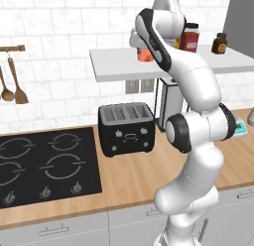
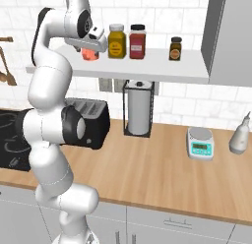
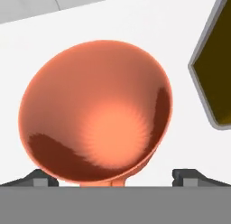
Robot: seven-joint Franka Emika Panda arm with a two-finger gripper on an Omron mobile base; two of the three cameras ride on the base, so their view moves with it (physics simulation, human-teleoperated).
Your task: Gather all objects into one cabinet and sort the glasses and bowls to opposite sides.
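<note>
Hand view looks straight down into the orange-red cup, which stands on the white shelf, gripper above it with jaws wide apart, fingertips either side of the near rim, nothing held. Right base view puts the cup at the left end of the shelf, just left of the yellow jar; red jar and small dark jar stand further right. My read: rigid, glossy, light, likely slippery, so pinch across the wall below the rim, or straddle one wall, and close gently. Mouth looks wider than the base, so a low grip may slide up. Hard to tell: cup's outer wall and base hidden by the hand, jar cut off at the right edge, cabinet only partly in frame.
</note>
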